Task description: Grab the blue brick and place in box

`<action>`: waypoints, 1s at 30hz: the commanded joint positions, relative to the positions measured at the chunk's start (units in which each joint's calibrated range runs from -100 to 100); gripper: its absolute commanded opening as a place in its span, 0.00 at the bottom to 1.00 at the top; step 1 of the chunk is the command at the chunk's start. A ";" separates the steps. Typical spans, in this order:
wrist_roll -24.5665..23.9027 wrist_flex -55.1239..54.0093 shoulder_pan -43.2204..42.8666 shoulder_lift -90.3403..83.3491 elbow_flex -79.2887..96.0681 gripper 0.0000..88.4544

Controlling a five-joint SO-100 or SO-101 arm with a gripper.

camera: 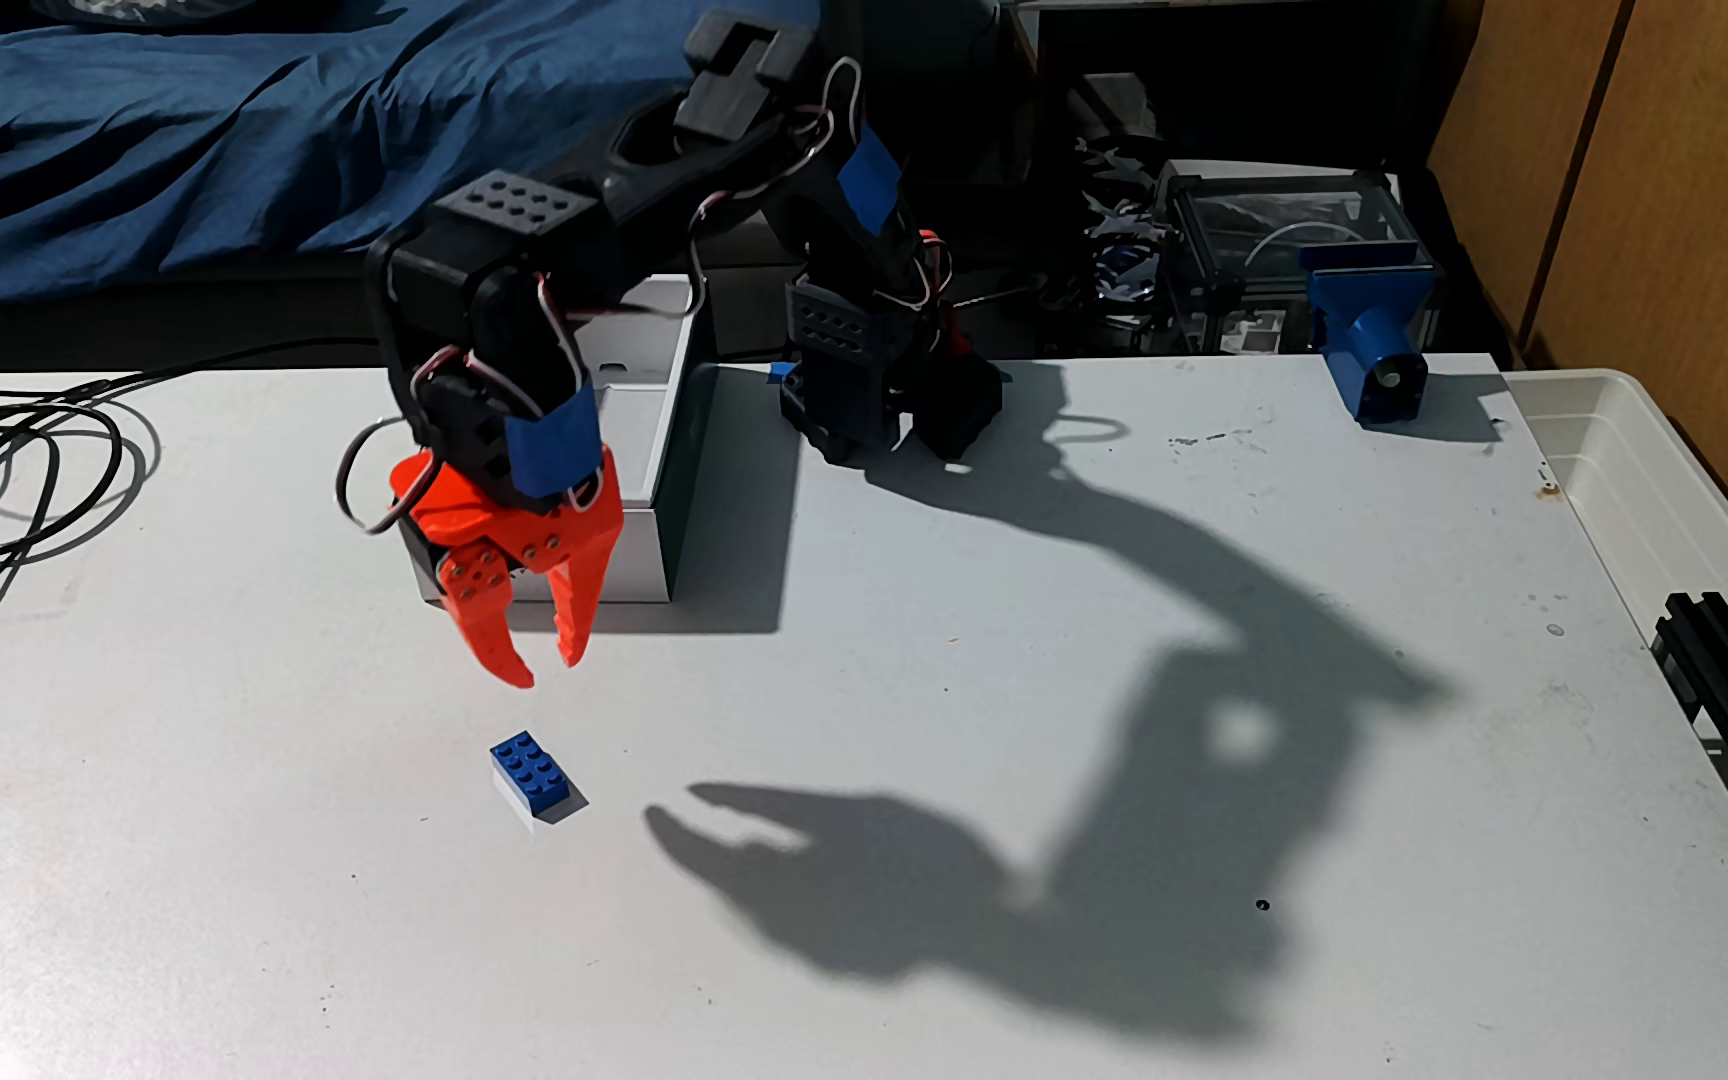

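In the fixed view the blue brick (pixel 531 768) lies flat on the white table, studs up, at the lower left of centre. My orange gripper (pixel 548 671) hangs in the air just above and behind it, fingers pointing down with a narrow gap and nothing between them. The brick is apart from the fingertips. Behind the gripper stands the box (pixel 650 457), white with a dark long side; the arm and gripper cover its front left part.
Black cables (pixel 18 467) loop at the table's left edge. A blue cylindrical mount (pixel 1374 332) stands at the back right. A translucent tub (pixel 1660 488) borders the right side. The arm's base (pixel 881 395) sits at the back centre. The arm's shadow falls across the middle.
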 commanded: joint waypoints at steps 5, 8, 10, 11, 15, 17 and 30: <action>0.24 2.72 3.87 3.21 -10.66 0.09; 0.40 2.80 5.36 3.46 -10.57 0.09; 0.98 2.80 6.55 3.46 -10.39 0.10; 1.19 2.89 6.99 3.46 -10.22 0.11; 1.35 3.92 7.74 3.55 -9.86 0.21; 1.13 3.92 7.74 3.72 -9.86 0.25; -2.60 2.80 1.64 12.01 -10.75 0.37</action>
